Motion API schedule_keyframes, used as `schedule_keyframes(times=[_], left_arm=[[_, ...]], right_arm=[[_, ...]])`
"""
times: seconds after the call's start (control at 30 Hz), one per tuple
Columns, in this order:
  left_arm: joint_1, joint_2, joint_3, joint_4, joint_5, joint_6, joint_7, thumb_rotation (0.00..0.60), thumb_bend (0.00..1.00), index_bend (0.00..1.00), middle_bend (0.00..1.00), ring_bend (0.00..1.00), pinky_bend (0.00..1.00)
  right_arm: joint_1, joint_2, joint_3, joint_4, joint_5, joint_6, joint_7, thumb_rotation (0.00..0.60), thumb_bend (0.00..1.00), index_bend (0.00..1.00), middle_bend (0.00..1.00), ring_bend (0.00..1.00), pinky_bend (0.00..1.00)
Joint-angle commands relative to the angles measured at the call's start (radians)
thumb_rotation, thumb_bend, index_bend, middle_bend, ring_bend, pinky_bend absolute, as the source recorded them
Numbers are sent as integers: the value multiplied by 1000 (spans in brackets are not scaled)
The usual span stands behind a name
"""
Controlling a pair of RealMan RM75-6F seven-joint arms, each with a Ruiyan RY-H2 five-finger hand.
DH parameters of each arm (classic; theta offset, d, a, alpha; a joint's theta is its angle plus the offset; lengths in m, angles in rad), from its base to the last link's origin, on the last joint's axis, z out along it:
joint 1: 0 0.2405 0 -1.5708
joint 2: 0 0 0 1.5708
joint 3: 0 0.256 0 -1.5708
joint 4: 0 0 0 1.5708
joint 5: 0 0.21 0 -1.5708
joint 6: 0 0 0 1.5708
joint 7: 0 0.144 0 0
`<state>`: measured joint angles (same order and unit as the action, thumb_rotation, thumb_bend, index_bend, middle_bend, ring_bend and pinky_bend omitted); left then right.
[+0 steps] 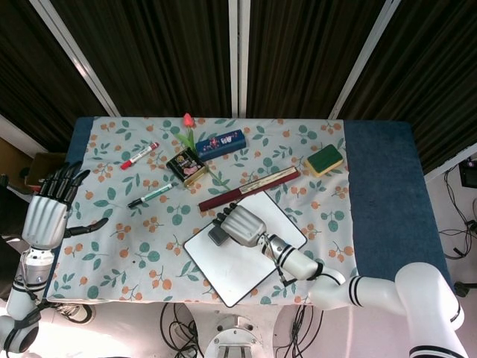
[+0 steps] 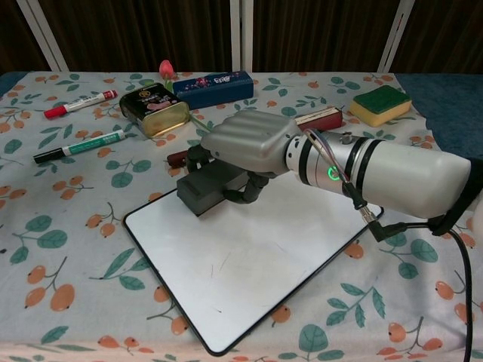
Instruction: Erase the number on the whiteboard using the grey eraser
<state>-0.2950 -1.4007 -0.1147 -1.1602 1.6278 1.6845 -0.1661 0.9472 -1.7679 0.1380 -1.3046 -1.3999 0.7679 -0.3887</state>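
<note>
Chest view: right hand (image 2: 249, 143) grips grey eraser (image 2: 205, 187) on whiteboard (image 2: 249, 264) (fingertips hidden); left hand (image 1: 46, 216) splayed, empty.

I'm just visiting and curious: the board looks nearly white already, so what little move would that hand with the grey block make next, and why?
Probably a short wipe back toward the near corner. The right hand holds the eraser at the far edge of the whiteboard, and a few faint dark marks show nearer the front. No clear number is visible, so one more pass there seems enough.
</note>
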Motion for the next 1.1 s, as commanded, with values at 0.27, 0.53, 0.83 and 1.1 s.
schedule_keyframes(times=[0.27,0.53,0.83,1.1], left_arm=[[-1,-2,2,-12,6,0,9,375,0,124,67,57,166],[5,-3,5,-14,6,2,4,377,0,125,67,57,166],[10,-11,9,-16,8,5,0,380,0,125,67,57,166],[11,-9,9,-24,12,6,4,383,0,125,67,57,166]], right_arm=[[-5,59,-55,-99,45,-56,-59,600,471,858,705,554,543],[-36,174,-113,-259,104,-68,-107,600,470,866,706,558,548],[-89,309,-196,-408,100,-20,-143,600,470,867,706,558,548],[-128,430,-243,-503,114,-2,-112,600,470,869,707,559,549]])
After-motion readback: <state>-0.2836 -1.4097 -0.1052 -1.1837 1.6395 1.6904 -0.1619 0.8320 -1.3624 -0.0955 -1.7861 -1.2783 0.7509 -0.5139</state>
